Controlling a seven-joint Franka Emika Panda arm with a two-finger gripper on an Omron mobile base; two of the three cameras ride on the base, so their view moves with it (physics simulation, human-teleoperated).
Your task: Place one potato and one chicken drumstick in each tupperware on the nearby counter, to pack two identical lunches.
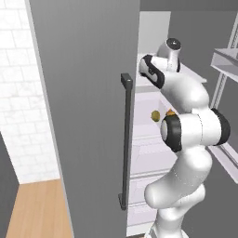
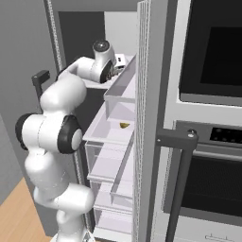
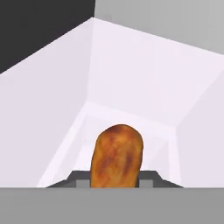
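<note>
The chicken drumstick sat right between the gripper tips in the hand view, browned and glossy, inside a pale white fridge compartment. The jaws were pinched in on it from both sides, so it looked gripped. Pretty boxed in: sloped white walls on both sides and a back wall just beyond the meat, open room only upward. In the left base view the arm reached past the grey fridge door with its dark bar handle. A potato lay on a lower shelf. No readable writing anywhere.
</note>
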